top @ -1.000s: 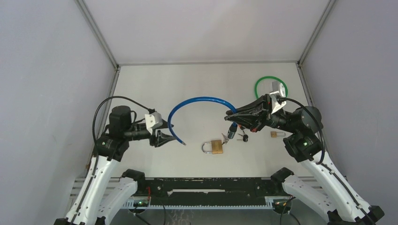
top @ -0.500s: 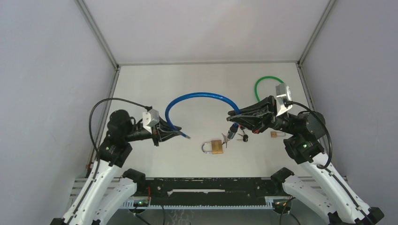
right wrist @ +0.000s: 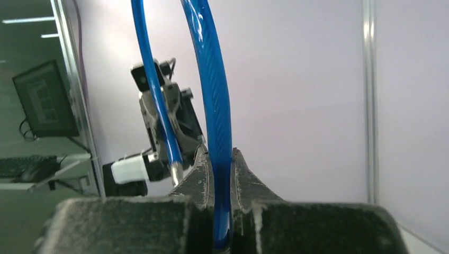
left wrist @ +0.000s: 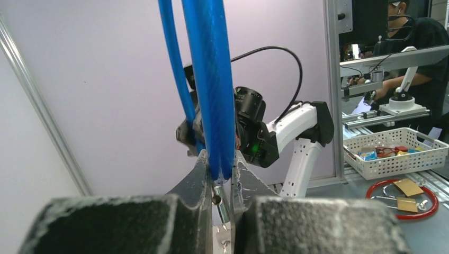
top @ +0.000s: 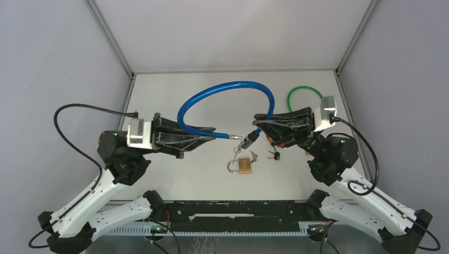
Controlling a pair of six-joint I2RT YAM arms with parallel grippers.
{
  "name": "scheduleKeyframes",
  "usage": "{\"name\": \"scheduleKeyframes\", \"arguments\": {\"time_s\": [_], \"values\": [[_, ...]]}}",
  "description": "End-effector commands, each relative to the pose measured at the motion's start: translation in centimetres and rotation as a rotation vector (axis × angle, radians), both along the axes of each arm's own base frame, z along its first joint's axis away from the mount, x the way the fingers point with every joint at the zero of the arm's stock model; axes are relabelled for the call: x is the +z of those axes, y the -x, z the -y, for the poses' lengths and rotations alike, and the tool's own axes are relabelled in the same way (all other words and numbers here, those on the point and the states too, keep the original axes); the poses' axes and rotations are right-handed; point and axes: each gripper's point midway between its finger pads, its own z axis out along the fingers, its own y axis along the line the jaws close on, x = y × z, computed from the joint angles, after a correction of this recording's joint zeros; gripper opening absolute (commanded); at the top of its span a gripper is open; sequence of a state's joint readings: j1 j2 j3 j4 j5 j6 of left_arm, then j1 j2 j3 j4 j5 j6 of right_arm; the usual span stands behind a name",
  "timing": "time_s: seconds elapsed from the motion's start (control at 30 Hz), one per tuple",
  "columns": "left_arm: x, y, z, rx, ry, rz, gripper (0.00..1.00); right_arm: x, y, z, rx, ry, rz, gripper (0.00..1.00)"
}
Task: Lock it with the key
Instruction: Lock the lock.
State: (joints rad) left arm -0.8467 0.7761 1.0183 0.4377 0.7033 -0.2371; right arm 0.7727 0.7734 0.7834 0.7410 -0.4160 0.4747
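Cable (top: 222, 90), blue, arched above the table (top: 159, 95), both ends lifted. Grip: left fingers (left wrist: 191, 185) closed on it just behind the pin end (top: 231, 136); right fingers (right wrist: 248, 182) closed on it just behind the lock head (top: 247, 141). Pin and head near, not joined. Risks: springy cable twists in either grip, so pin meets head off-axis and glances past; a hard push may slide cable through the fingers. Keys (top: 274, 155) lie on table by padlock (top: 244, 165); both arms busy, none free to turn one.
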Motion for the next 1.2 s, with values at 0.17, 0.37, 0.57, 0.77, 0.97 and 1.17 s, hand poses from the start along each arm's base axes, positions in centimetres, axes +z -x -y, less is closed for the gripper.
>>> {"name": "scheduleKeyframes", "arguments": {"time_s": [0.17,0.37,0.57,0.77,0.97,1.17], "values": [[2.0,-0.9,0.5,0.04,0.105,0.026,0.0,3.5,0.5,2.9,-0.087,-0.164,0.057,0.0],[1.2,-1.3,0.9,0.049,0.058,0.001,0.0,3.1,0.7,2.6,-0.077,-0.138,0.066,0.0],[0.1,-0.9,1.7,0.003,0.026,-0.036,0.0,3.1,0.7,2.6,-0.082,-0.135,0.081,0.0],[-0.2,-1.6,2.5,0.01,0.021,-0.059,0.0,3.1,0.9,2.5,-0.072,-0.136,0.08,0.0],[-0.7,-2.3,3.1,0.03,0.007,-0.055,0.0,3.2,1.1,2.4,-0.056,-0.137,0.081,0.0],[-0.5,-2.7,3.3,0.049,0.014,-0.035,0.0,2.9,1.1,2.3,-0.051,-0.136,0.079,0.0]]}}
